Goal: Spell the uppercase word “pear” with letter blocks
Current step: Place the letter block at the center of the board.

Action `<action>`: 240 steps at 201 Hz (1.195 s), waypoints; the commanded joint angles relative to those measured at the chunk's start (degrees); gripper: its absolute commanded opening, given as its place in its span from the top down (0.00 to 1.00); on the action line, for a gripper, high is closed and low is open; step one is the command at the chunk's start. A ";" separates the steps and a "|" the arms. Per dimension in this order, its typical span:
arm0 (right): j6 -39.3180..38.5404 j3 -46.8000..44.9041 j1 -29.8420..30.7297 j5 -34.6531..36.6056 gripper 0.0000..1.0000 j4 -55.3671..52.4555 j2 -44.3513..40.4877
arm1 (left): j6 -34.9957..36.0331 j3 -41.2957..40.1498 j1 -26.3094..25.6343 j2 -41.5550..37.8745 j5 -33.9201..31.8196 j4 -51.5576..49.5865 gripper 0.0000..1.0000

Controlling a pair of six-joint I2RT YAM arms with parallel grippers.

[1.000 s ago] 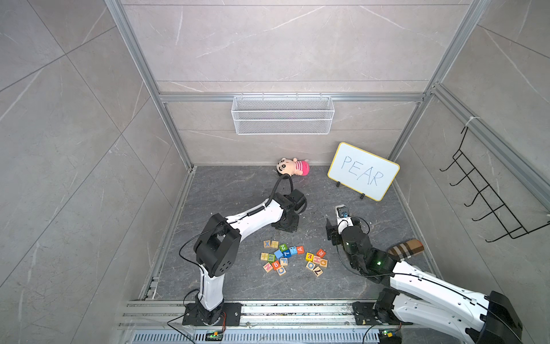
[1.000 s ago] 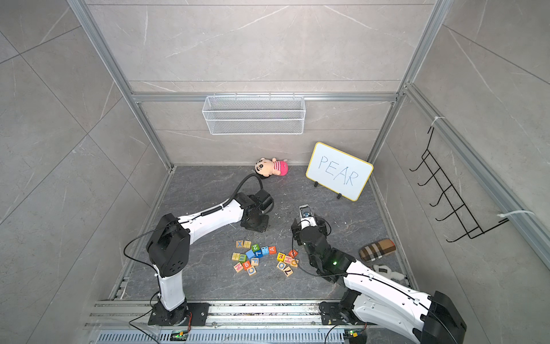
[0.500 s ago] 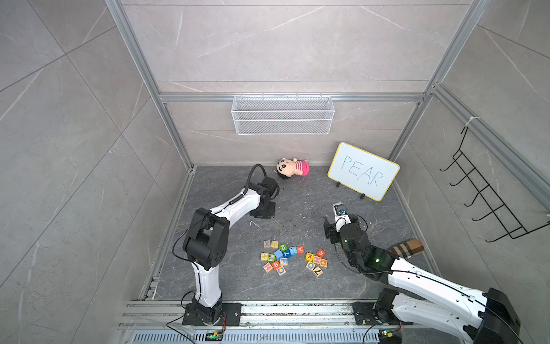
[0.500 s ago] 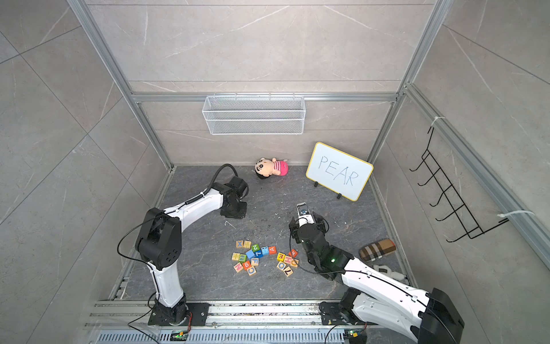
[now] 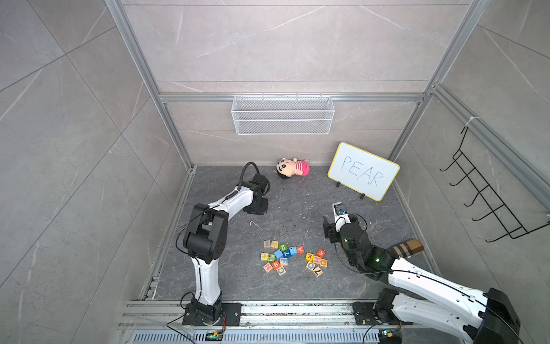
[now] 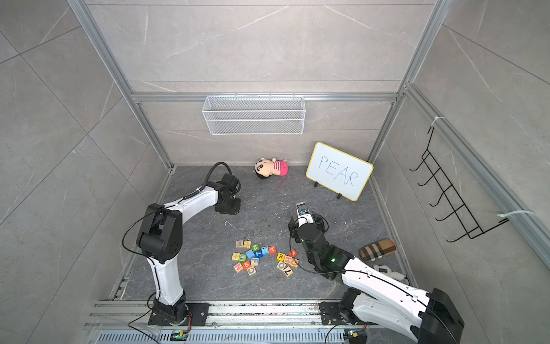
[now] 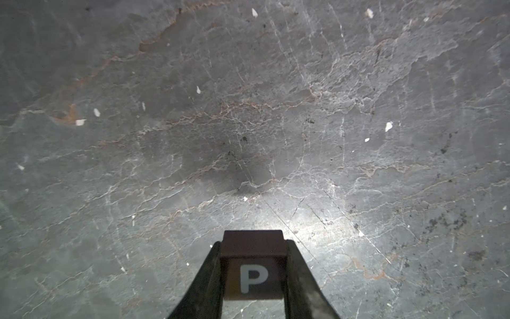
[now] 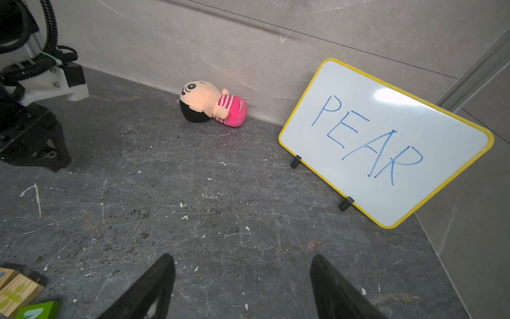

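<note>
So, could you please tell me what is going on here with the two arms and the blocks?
The robot is spelling PEAR, as written on the whiteboard. The left gripper is shut on the dark P block over bare floor, well away from the other cubes. The right gripper is open and empty, near that cluster. The A block, E block and R block lie among them, not yet lined up.

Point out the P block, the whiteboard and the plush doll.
P block (image 7: 252, 273): left wrist view, on the face with the white P.
whiteboard (image 8: 386, 143): right wrist view, on its white writing surface.
plush doll (image 5: 293, 168): a top view, where head meets pink body.
</note>
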 commanded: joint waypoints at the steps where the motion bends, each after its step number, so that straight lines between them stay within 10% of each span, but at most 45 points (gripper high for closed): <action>1: 0.04 1.31 -0.09 -0.78 0.20 0.66 0.37 | 1.18 3.39 -0.27 2.71 1.17 0.40 0.78; 240: -0.15 2.41 0.00 -1.74 0.20 1.32 1.93 | -6.37 9.51 -2.29 10.19 1.51 -2.45 0.69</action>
